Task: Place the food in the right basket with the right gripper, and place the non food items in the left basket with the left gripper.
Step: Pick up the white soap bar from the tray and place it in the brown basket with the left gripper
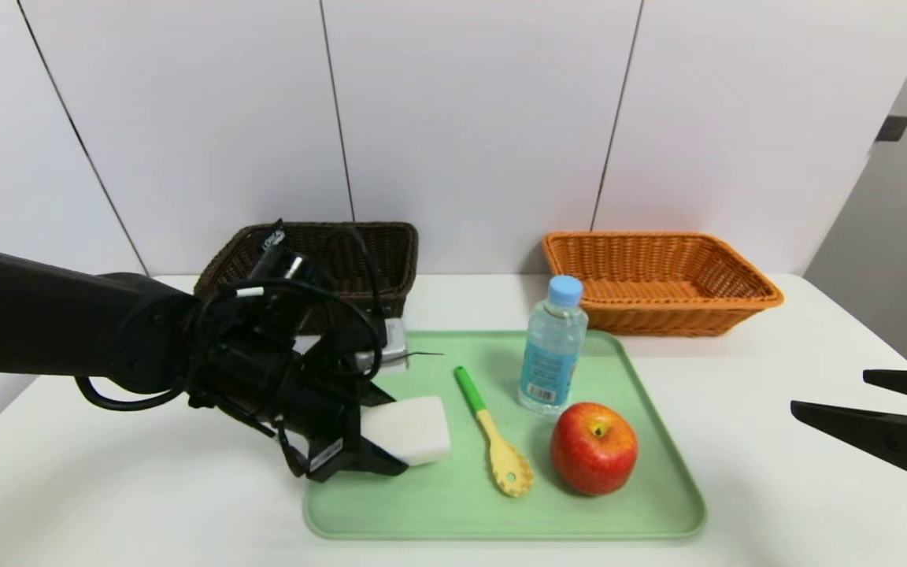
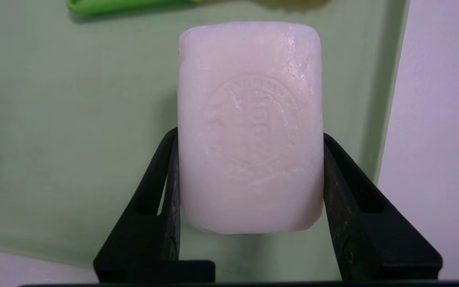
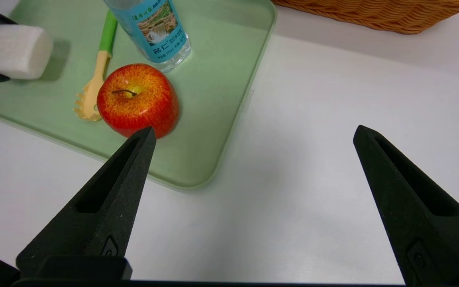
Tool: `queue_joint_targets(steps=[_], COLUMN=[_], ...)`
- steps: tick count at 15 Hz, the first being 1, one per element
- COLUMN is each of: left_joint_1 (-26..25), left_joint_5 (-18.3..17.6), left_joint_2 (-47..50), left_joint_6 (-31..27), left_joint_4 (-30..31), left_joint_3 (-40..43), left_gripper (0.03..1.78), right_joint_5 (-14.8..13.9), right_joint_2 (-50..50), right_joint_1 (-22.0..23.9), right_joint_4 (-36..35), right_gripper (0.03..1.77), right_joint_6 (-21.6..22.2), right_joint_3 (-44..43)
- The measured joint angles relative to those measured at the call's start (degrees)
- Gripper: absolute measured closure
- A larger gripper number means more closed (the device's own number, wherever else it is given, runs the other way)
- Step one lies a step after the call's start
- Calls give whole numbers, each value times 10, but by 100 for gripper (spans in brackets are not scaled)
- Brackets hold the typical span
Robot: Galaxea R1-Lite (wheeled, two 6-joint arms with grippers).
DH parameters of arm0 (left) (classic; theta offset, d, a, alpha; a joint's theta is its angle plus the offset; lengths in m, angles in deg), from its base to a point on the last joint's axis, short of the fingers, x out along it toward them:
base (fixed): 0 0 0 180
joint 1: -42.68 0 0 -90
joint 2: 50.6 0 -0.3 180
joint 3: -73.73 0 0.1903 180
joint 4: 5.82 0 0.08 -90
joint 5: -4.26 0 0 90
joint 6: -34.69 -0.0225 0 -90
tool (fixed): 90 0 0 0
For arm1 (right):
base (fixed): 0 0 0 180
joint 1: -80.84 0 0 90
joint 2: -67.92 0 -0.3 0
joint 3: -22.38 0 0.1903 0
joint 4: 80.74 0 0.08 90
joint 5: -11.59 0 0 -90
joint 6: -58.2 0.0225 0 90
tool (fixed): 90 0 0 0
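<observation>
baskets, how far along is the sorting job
Nothing shows as sorted yet: the orange basket looks empty, and the dark basket is partly hidden by the arm. In hand: the left gripper has its jaws clamped on the soap bar, over the green tray. Left: the spoon, the water bottle and the apple on the tray. The right gripper waits open beside the tray.

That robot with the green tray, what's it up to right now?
It is sorting items from the green tray into two baskets. The left claw is shut on the white soap bar, just above the tray. The dark brown basket sits behind that arm. The spoon, water bottle and apple remain on the tray. The right claw waits open off to the side, and the orange basket looks empty.
</observation>
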Motion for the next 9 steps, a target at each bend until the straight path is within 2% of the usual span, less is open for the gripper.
queue_joint_targets(steps=[3,7,9], left_joint_1=[0,-22,-48], left_joint_5=[9,68,77], left_joint_2=[39,57,55], left_joint_6=[83,187,231], left_joint_4=[0,2,2], left_joint_3=[-53,-141,-187], left_gripper=[82,82,82], right_joint_5=[0,0,0], right_joint_2=[-1,-1,-1], right_joint_1=[0,0,0], right_joint_4=[0,0,0], right_gripper=[9,9,9], right_joint_6=[0,0,0], right_joint_3=[0,0,0])
